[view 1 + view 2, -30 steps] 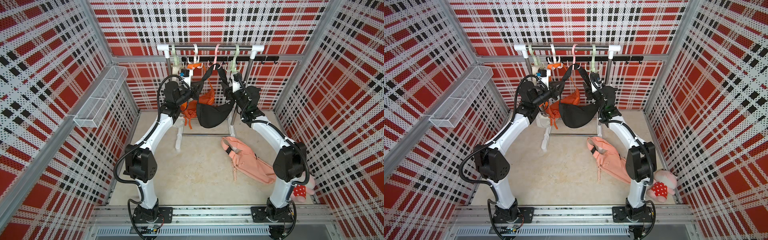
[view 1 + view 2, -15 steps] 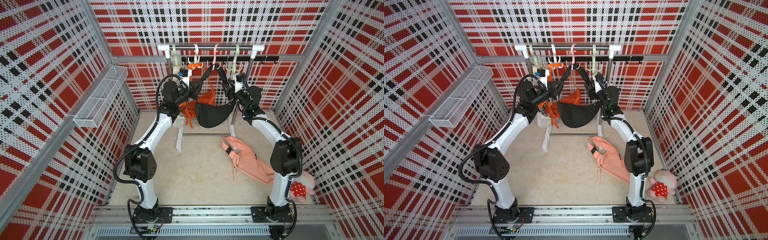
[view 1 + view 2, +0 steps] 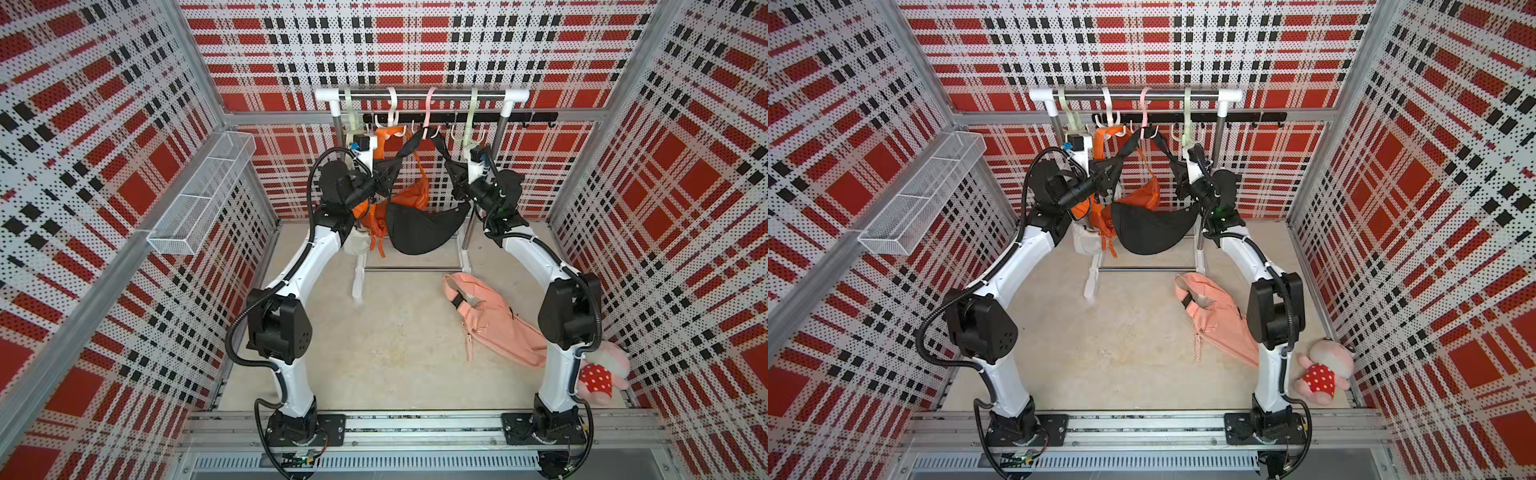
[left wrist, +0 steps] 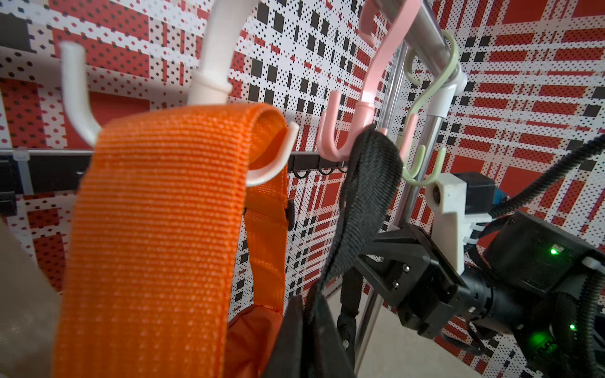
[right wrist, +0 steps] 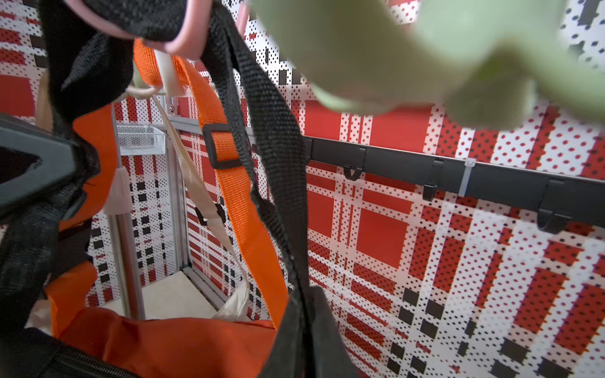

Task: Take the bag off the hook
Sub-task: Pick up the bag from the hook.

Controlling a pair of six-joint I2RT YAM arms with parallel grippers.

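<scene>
**Black bag on the pink hook, a pincer on each leg of its strap**

The black bag (image 3: 424, 228) hangs in front of the rack. Its strap (image 3: 409, 145) is looped over the pink hook (image 3: 429, 120), which hangs from the rail (image 3: 415, 94). In both top views the strap comes down from the hook in two legs that spread apart like an upturned V. The bag's body sags between them, above the counter (image 3: 395, 353).

The left pincer (image 3: 383, 183) is clamped on the leg on its own side. The right pincer (image 3: 457, 187) is clamped on the other leg, jaws together on the webbing (in the right wrist view the black webbing runs straight down into them). In the left wrist view the top of the strap sits in the crook of the pink hook.

Just behind the black bag hangs an orange bag (image 3: 415, 193). Its orange strap (image 4: 163, 196) is draped over the white hook (image 4: 209, 65), the next one along the rail toward the left arm. A pale green hook (image 3: 471, 120) hangs on the other side of the pink one, just above the right arm's wrist.

A pink bag (image 3: 494, 324) lies flat on the counter beside the right arm's elbow. A plush toy (image 3: 602, 370) in a red spotted dress sits near that arm's base. A wire basket (image 3: 203, 195) is fixed to the wall on the left arm's side, well apart from the rack.
</scene>
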